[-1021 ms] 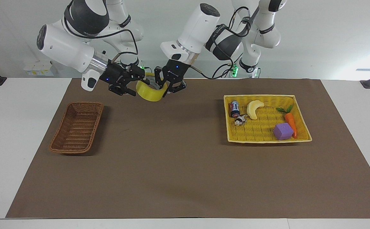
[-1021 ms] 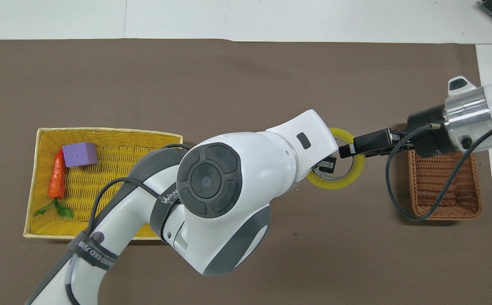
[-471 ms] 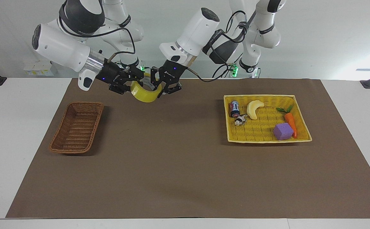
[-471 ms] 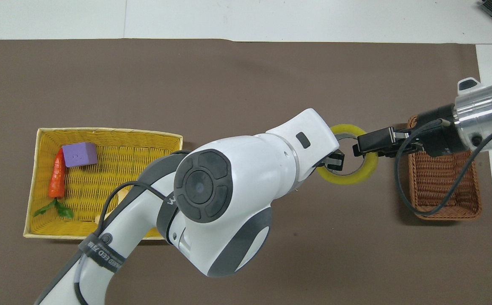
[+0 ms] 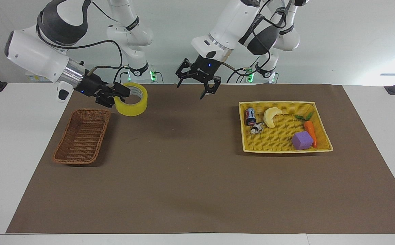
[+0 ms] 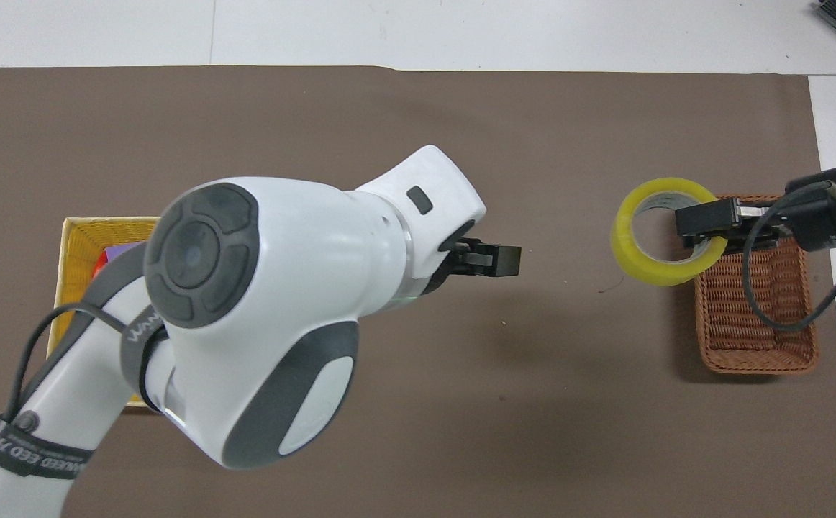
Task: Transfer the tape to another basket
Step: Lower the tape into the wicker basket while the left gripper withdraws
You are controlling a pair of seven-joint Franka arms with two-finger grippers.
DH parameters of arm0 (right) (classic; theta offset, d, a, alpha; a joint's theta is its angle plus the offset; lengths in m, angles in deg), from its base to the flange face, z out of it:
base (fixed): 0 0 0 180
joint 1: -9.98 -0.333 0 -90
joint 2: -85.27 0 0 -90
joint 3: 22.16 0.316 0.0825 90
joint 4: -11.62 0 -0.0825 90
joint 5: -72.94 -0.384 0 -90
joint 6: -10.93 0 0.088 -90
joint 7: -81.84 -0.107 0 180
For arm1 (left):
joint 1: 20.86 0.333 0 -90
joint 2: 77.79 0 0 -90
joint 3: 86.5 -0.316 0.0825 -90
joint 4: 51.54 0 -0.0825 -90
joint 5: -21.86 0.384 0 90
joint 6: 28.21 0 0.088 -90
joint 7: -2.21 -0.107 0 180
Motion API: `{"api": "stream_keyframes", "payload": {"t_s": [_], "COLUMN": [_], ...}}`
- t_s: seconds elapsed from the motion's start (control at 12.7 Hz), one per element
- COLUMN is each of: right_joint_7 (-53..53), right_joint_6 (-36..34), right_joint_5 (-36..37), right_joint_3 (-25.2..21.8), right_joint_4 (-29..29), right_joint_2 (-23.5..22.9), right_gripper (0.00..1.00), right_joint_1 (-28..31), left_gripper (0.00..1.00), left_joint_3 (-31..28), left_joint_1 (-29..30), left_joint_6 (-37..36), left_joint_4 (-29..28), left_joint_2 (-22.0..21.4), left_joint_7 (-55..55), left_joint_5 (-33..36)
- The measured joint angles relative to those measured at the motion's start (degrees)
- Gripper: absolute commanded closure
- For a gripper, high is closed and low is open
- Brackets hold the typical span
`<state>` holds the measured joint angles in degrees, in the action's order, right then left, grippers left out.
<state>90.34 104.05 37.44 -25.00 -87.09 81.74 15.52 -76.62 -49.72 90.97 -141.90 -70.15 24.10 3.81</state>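
The tape [image 5: 133, 103], a wide yellow roll, hangs in the air in my right gripper [image 5: 119, 93], which is shut on its wall with one finger inside the core. It is held over the mat just beside the brown wicker basket [image 5: 82, 136], on the side toward the table's middle. In the overhead view the tape [image 6: 659, 275] and right gripper [image 6: 702, 219] overlap the basket's [image 6: 756, 324] corner. My left gripper [image 5: 195, 89] is open and empty, raised over the mat's middle; it also shows in the overhead view [image 6: 501, 260].
A yellow basket [image 5: 286, 103] toward the left arm's end holds a banana [image 5: 271, 116], a can [image 5: 250, 116], a small figure [image 5: 257, 128], a carrot [image 5: 309, 131] and a purple cube [image 5: 302, 140]. The left arm hides most of it in the overhead view [image 6: 76, 230].
The left gripper let go of the tape, opened and rose back toward the table's middle. The right gripper carried the tape alone toward the brown basket.
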Motion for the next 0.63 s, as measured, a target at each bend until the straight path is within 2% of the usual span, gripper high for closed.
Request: {"api": "stream_keyframes", "payload": {"t_s": [0.16,0.31,0.63], "right_joint_7": [0.12,1.28,11.54], "right_joint_6": [5.03,7.50,8.36], "right_joint_5": [6.37,8.31,10.26], "right_joint_3": [0.04,0.02,-0.44], "right_joint_4": [-0.05,-0.06,-0.05], "right_joint_2": [-0.34,-2.10,-8.18], "right_gripper": [1.00,1.00,1.00], "right_joint_1": [0.06,1.18,9.20], "left_gripper": [0.00,0.00,0.00], "left_joint_3": [-0.30,-0.50,-0.71], "left_joint_1": [3.74,8.79,16.20], "left_joint_6": [-4.64,-8.25,-10.39], "left_joint_4": [-0.12,-0.30,-0.64], "left_joint_2": [0.04,0.07,0.14], "left_joint_7": [-0.04,-0.21,-2.75], "left_joint_5": [0.00,0.03,4.43]}}
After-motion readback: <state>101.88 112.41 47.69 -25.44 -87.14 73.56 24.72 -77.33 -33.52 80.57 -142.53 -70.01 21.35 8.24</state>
